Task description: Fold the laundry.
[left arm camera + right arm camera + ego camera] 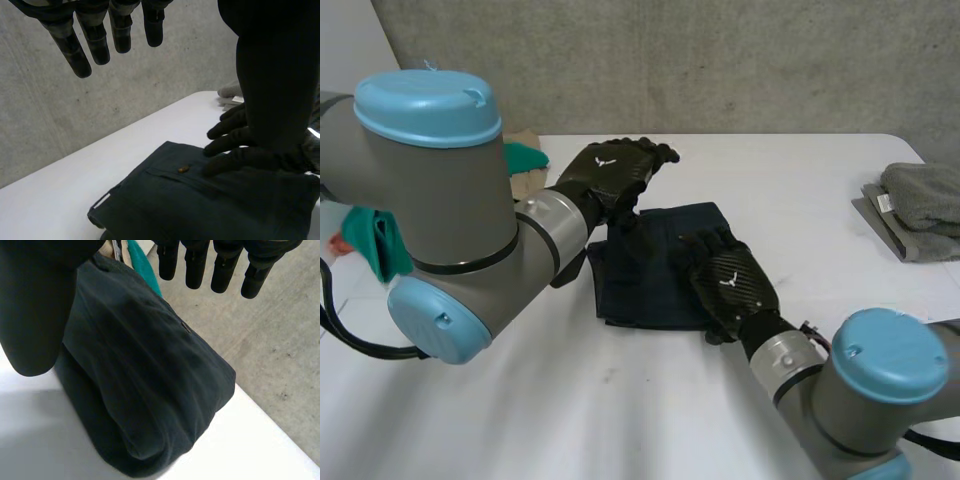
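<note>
A folded dark navy garment (650, 270) with a small brown button (183, 169) lies in the middle of the white table (800, 190). My left hand (615, 170) hovers above the garment's far left corner, open, its fingers (82, 50) straight and off the cloth. My right hand (725, 280) hovers just above the garment's near right part and is open too. In the left wrist view its fingers (235, 150) are held above the cloth (200, 200) near the button. The right wrist view has the straight fingers (225, 270) reaching out over the folded bundle (145, 380).
A stack of folded grey cloth (920, 195) sits on a grey board at the table's right edge. Teal cloth (525, 155) lies with a brown box at the far left, behind my left arm, and more teal cloth (370, 240) hangs lower. A concrete wall (720, 60) backs the table.
</note>
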You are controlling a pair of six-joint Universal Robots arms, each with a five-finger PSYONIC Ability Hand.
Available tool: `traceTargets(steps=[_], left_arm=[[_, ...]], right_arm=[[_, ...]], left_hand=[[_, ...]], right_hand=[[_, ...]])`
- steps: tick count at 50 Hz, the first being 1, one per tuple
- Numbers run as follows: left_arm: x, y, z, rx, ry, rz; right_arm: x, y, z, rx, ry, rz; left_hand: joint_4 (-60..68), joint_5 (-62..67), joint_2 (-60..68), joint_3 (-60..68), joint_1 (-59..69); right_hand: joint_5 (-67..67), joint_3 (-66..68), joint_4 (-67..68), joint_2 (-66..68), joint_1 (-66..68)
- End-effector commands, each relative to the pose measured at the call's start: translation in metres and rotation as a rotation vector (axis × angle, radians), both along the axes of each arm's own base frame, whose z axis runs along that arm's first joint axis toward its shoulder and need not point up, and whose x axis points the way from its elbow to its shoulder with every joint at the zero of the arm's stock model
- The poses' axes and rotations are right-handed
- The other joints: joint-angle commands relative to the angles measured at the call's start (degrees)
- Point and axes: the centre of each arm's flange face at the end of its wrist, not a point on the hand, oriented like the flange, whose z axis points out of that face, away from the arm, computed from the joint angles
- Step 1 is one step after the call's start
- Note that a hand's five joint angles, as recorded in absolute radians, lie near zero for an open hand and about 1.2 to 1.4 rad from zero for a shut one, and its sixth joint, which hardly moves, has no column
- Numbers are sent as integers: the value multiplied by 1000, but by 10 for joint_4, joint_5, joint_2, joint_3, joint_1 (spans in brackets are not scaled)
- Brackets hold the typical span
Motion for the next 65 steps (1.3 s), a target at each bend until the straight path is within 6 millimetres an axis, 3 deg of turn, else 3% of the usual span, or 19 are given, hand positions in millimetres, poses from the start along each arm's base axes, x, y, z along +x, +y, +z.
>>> traceTargets(steps=[1,11,21,28,30,40,57,61,62,64,65], left_arm=[[-1,-2,-4,-15,6,5],[-1,-4,-6,-16,7,8],[0,-4,-8,-10,2,10],[0,-4,-8,-8,7,7],[0,-3,-9,-1,7,8],[0,-5,-11,2,13,11],[1,-6,-13,7,9,15],[3,-7,-15,12,5,22],[3,-7,-15,13,4,22],[4,-8,-16,14,3,25],[5,-8,-15,13,4,26]], right_arm=[[13,-24,-12,-65,0,-35],[17,-38,-21,-64,17,-55],[5,-19,3,5,40,-52],[3,-19,1,49,45,-54],[4,-20,-10,69,53,-51],[15,-37,-23,55,61,-52],[34,-64,-19,-7,22,-52],[39,-70,-20,-15,15,-49],[40,-72,-19,-22,7,-46],[41,-76,-14,-32,-10,-50],[43,-79,-7,-49,-25,-50]], left_hand=[[-9,-19,-10,-15,2],[-7,-17,-8,-13,3],[-7,-17,-8,-13,3],[-9,-19,-10,-15,2],[-9,-19,-10,-15,2],[-7,-17,-8,-13,3],[-7,-17,-8,-13,3],[-7,-17,-8,-13,3],[-7,-17,-8,-13,3],[-7,-17,-8,-13,3],[-7,-17,-8,-13,3]], right_hand=[[-28,-20,-25,-21,-35],[-28,-20,-25,-21,-35],[-28,-20,-25,-21,-35],[-28,-20,-25,-21,-35],[-28,-20,-25,-21,-35],[-28,-20,-25,-21,-35],[-28,-20,-25,-21,-35],[164,172,167,170,157],[373,381,376,379,366],[668,676,671,674,661],[672,680,675,679,665]])
